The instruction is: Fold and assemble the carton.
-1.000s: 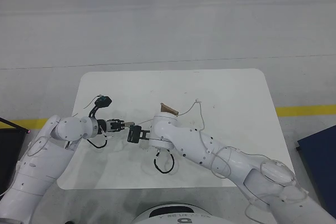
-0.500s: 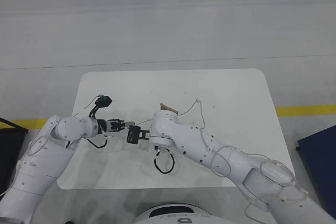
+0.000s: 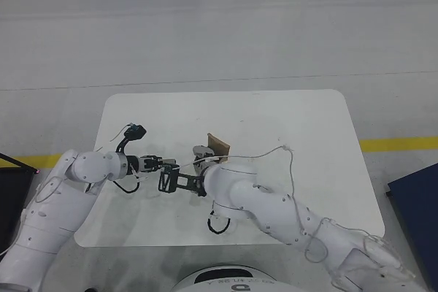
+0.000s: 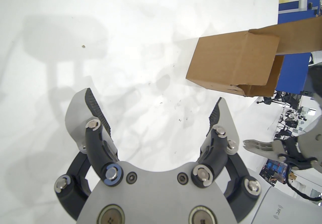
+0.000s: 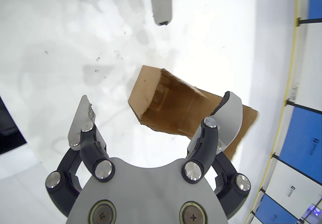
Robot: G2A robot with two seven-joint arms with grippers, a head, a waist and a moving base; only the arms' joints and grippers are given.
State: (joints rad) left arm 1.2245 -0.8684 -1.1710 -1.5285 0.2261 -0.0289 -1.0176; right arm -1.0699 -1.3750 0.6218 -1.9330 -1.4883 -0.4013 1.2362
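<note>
Left gripper (image 4: 156, 109) and right gripper (image 5: 156, 98) both gape empty near the cardboard carton (image 4: 231, 66); brace its wall, then fold the open flap (image 4: 299, 34) along its crease.

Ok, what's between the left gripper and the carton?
Only bare table with a few specks, per the left wrist view; the left gripper is open and apart from the carton.

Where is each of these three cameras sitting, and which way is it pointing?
Top view: above the arms, looking down at the table; both arms show.
Left wrist view: on the left wrist, facing past the open left pincer toward the carton.
Right wrist view: on the right wrist, facing past the open right pincer into the carton's open end.
Shared: both wrist views show the carton and the other arm's pincer.
</note>
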